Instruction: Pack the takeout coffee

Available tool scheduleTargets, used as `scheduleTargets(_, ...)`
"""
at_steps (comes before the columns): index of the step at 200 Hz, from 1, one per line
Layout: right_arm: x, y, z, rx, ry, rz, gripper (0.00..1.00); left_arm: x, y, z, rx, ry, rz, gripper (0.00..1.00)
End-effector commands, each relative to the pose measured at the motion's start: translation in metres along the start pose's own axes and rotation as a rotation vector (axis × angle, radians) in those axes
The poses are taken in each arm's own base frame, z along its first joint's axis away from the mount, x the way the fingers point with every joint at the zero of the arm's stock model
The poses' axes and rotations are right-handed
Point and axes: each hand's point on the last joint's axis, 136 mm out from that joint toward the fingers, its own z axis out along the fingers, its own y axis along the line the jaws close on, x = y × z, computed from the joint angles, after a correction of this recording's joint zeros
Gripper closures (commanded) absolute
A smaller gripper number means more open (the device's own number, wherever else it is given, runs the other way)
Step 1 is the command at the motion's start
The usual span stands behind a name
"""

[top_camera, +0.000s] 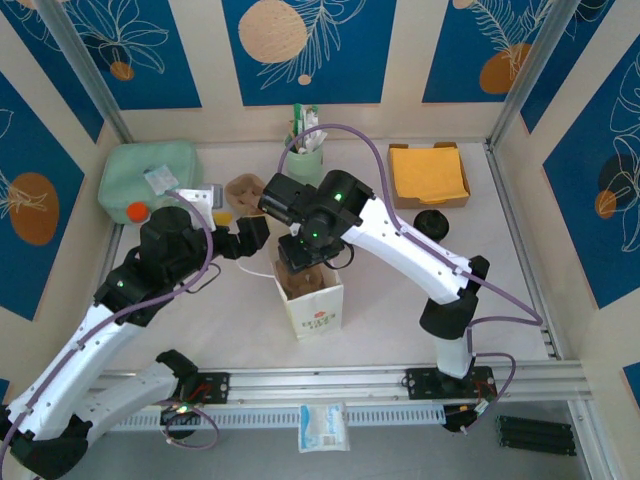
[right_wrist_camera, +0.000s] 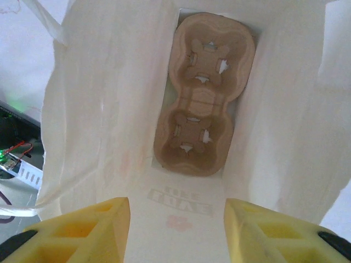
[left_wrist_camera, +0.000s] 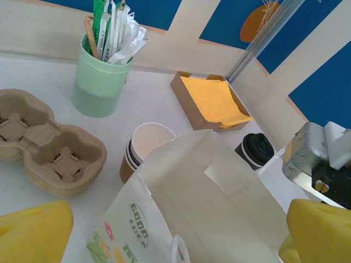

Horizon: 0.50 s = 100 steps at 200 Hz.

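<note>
A white paper bag (top_camera: pixel 312 300) stands open at the table's middle. My right gripper (right_wrist_camera: pixel 176 230) hangs open over the bag's mouth (top_camera: pixel 303 258) with nothing between its yellow fingers. A brown pulp carrier (right_wrist_camera: pixel 203 93) lies flat on the bag's bottom. My left gripper (top_camera: pixel 250 236) is open beside the bag's upper left edge, with the bag (left_wrist_camera: pixel 208 203) in front of it. Behind the bag stands a nested stack of brown paper cups (left_wrist_camera: pixel 145 150), white inside and without a lid. A black lid (left_wrist_camera: pixel 256 149) tops something with white bands; whether a cup is under it I cannot tell.
A second pulp carrier (left_wrist_camera: pixel 49 145) lies left of the cups. The mint-green cup of stirrers (top_camera: pixel 307 155) stands at the back. A cardboard tray of orange napkins (top_camera: pixel 428 175) sits at the back right, and a pale green container (top_camera: pixel 150 178) at the back left.
</note>
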Motion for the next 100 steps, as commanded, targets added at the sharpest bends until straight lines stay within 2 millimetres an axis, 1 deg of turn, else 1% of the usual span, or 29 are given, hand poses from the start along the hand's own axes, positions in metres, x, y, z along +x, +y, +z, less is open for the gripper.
scheduleTargets(1, 0.0064, -0.0049, -0.0179, 0.002, -0.021, 0.010, 0.50, -0.0131, -0.0057, -0.0071, 0.000, -0.028, 0.023, 0.01)
scheduleTargets(100, 0.0119, -0.0032, -0.0218, 0.010, -0.025, 0.002, 0.50, -0.0159, -0.0046, -0.0017, -0.025, -0.005, 0.054, 0.01)
